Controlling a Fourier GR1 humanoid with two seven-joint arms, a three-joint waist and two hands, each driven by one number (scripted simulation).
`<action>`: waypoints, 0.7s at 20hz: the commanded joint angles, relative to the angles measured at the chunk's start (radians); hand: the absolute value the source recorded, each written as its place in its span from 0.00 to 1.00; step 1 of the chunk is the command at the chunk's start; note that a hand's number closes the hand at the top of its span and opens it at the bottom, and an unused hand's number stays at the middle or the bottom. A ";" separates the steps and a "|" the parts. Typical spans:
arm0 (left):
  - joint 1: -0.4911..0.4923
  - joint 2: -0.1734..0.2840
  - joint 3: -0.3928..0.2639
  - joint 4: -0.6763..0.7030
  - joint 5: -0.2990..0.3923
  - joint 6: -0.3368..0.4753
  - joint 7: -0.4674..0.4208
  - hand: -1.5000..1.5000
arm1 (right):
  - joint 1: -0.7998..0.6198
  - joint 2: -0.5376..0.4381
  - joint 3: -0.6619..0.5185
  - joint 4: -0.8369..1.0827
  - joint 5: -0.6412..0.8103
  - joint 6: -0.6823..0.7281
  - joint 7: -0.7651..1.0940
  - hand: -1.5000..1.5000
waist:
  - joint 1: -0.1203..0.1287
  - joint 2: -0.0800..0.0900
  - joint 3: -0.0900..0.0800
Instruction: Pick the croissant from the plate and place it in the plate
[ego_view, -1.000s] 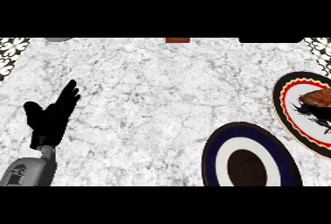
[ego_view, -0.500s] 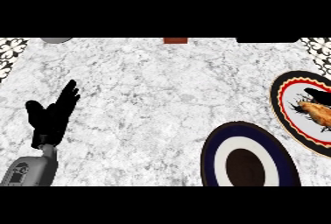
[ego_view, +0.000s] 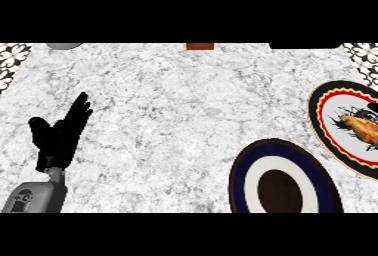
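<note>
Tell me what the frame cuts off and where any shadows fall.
Head view: the red-rimmed plate is cut by the right edge, the croissant on it showing with dark marks beside it; the blue plate is cut at the bottom; no clear shadow lies under the left hand on the marble counter; the right hand is out of view but for a fingertip at the right edge.

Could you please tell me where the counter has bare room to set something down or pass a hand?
The widest bare marble lies between the left hand and the blue-ringed plate, up to the far edge. It is crowded at the right, where that plate sits close to the red-rimmed plate holding the croissant.
</note>
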 joint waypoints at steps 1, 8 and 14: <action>0.007 0.001 0.017 -0.011 0.003 -0.010 0.003 0.50 | 0.089 -0.045 -0.082 -0.124 -0.110 0.120 0.071 0.00 | 0.002 0.001 0.000; 0.004 0.007 0.035 -0.105 0.005 -0.054 0.084 0.50 | 0.138 -0.019 -0.192 0.003 -0.113 0.221 -0.134 0.00 | 0.015 0.004 0.000; 0.007 -0.054 0.028 -0.027 -0.056 -0.026 0.012 0.50 | 0.227 -0.013 -0.275 0.013 -0.113 0.286 -0.193 0.00 | 0.013 0.004 0.000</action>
